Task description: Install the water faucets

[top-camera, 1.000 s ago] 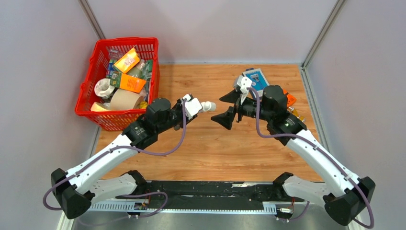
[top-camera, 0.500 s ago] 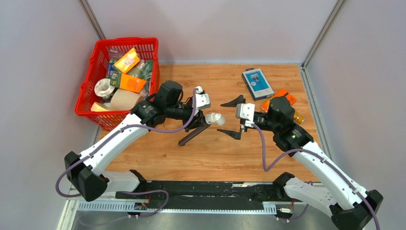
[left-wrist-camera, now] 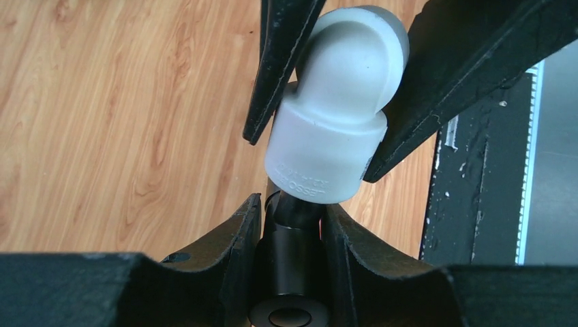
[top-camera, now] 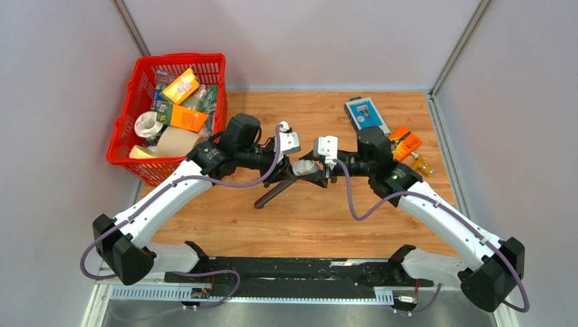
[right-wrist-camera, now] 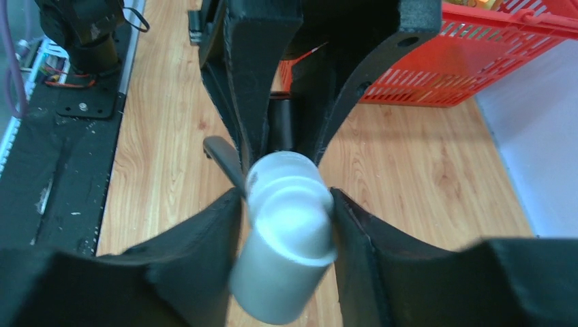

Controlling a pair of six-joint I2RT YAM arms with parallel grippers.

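The dark faucet (top-camera: 272, 193) hangs over the middle of the table, its long rod slanting left above the wood. My left gripper (top-camera: 293, 170) is shut on the faucet's thick stem (left-wrist-camera: 293, 252). A white elbow fitting (left-wrist-camera: 334, 116) sits on the end of that stem. My right gripper (top-camera: 315, 170) comes in from the right and is closing on the elbow (right-wrist-camera: 290, 225), one finger (right-wrist-camera: 204, 252) on each side. In the left wrist view the right gripper's fingers (left-wrist-camera: 279, 61) flank the elbow from above. The left gripper (left-wrist-camera: 292, 204) shows at the bottom.
A red basket (top-camera: 129, 129) full of packets and tape rolls stands at the back left. At the back right lie a blue-and-white box (top-camera: 366, 114), an orange item (top-camera: 403, 142) and a small bottle (top-camera: 420, 163). A black rail (top-camera: 286, 269) runs along the near edge.
My right gripper has moved left to the elbow fitting and is closing on it from wide open. The left arm and faucet have moved only slightly over the last half second.
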